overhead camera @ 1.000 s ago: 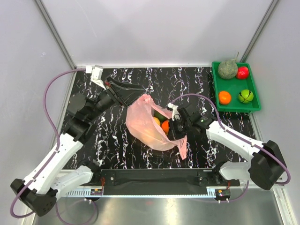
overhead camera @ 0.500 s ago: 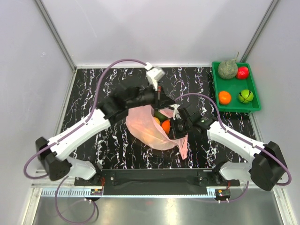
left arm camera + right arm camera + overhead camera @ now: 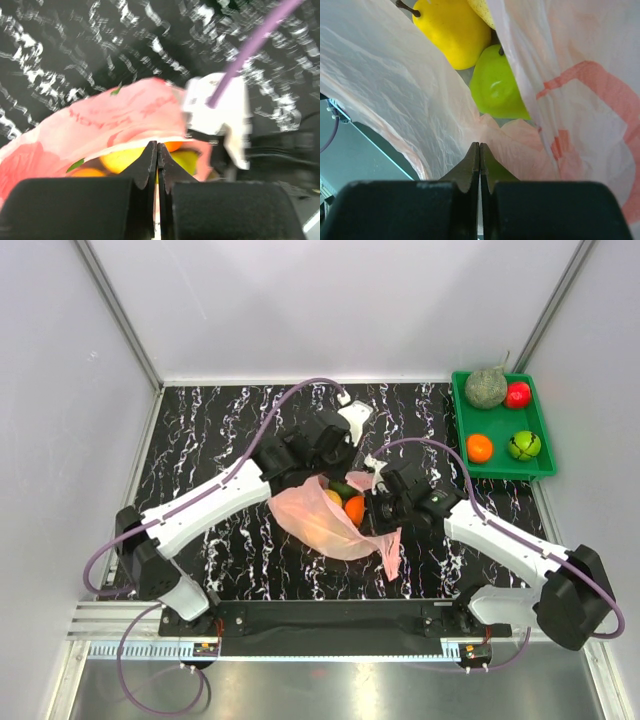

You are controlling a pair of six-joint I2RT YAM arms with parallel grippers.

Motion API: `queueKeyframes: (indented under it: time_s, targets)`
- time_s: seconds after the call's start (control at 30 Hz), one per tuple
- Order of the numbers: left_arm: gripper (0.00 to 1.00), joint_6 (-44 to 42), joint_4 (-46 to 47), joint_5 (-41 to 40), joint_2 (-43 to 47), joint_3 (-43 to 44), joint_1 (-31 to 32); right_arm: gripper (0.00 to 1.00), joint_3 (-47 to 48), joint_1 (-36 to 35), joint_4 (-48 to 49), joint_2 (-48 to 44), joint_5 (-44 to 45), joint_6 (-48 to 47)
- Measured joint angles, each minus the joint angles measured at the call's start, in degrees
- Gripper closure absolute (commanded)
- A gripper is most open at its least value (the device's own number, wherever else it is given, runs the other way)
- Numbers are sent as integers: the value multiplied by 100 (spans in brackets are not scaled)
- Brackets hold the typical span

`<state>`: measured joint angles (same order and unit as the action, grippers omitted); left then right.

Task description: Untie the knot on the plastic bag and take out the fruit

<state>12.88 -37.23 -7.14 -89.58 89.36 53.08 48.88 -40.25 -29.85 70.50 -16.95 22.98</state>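
Note:
The pink plastic bag [image 3: 312,525] lies mid-table with its mouth open; no knot shows. Inside it are an orange fruit [image 3: 354,510], a yellow one [image 3: 333,497] and a green one [image 3: 343,487]. My left gripper [image 3: 332,468] is at the far rim of the bag mouth. In the left wrist view it [image 3: 157,146] is shut at the bag's rim [image 3: 115,120], with nothing between the jaws, above a yellow fruit [image 3: 122,159]. My right gripper [image 3: 372,508] is shut on the bag's right edge. The right wrist view shows it [image 3: 479,145] pinching the film [image 3: 395,85], with yellow [image 3: 452,30] and green [image 3: 497,90] fruit beyond.
A green tray [image 3: 545,468] at the back right holds a netted melon [image 3: 486,387], a red fruit [image 3: 517,395], an orange [image 3: 480,448] and a green fruit [image 3: 523,445]. The right wrist's white housing [image 3: 220,110] sits close to my left fingers. Walls enclose the table.
My left arm has swung down and a little to the right, over the bag mouth. The right gripper has hardly moved.

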Motion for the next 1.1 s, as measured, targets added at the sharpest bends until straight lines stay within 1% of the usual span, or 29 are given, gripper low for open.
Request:
queueKeyframes:
  time_s: [0.13,0.27,0.5,0.63,0.77,0.9,0.97,1.1]
  targets:
    - [100,-107,-48,-55,-175,-160,0,100,-7,2,0,-72,20,2]
    - [100,-144,-68,9,-201,-638,0,100,-7,2,-4,-105,118,2]
    - [100,-22,-20,354,505,-2273,0,100,-7,2,-4,-107,249,28]
    - [100,315,229,673,1021,-3038,103,96,4,2,-17,-52,505,50]
    - [100,833,431,717,1851,-3711,568,95,81,0,-118,142,975,120]
    - [100,1351,785,625,2516,-4089,1154,90,157,0,-160,321,1652,339]
    - [100,1615,955,501,2634,-4271,1447,89,190,0,-170,393,1980,444]
    - [100,2131,1274,192,2610,-4763,2046,83,221,0,-221,459,2583,671]
